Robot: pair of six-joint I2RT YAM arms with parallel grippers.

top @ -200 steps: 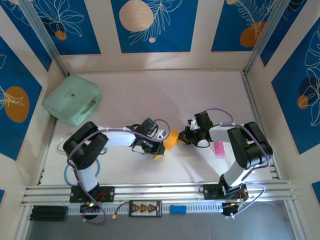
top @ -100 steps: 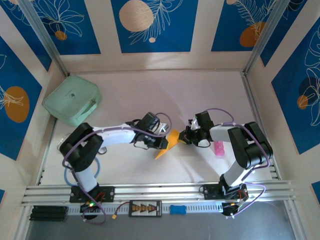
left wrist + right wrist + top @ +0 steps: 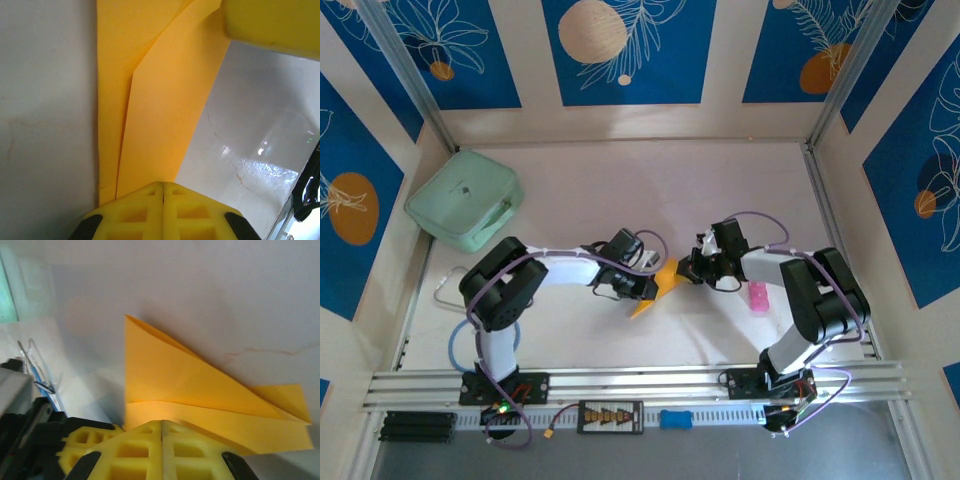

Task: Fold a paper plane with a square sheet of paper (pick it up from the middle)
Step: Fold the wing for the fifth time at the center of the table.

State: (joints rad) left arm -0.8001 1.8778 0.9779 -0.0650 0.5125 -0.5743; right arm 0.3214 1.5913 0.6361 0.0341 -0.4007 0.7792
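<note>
The orange-yellow square sheet of paper (image 3: 656, 294) lies folded on the table between the two arms, as a pointed wedge of overlapping layers with long creases (image 3: 160, 100) (image 3: 170, 370). My left gripper (image 3: 646, 289) (image 3: 163, 184) is shut, its tips closed on the paper's left end. My right gripper (image 3: 683, 272) (image 3: 161, 422) is shut too, its tips closed on a raised flap at the paper's right end. The paper spreads flat beyond both pairs of tips and is clamped between the jaws. One yellow finger of the right gripper (image 3: 272, 22) shows in the left wrist view.
A mint-green case (image 3: 465, 210) sits at the back left by the wall. A small pink object (image 3: 758, 297) lies just right of the right gripper. Printed walls close in three sides, and an aluminium rail (image 3: 640, 380) runs along the near edge.
The left arm has swung its elbow up and pushed its gripper a little right, onto the paper. The paper's lower tip has shifted slightly. The right arm has hardly moved.
</note>
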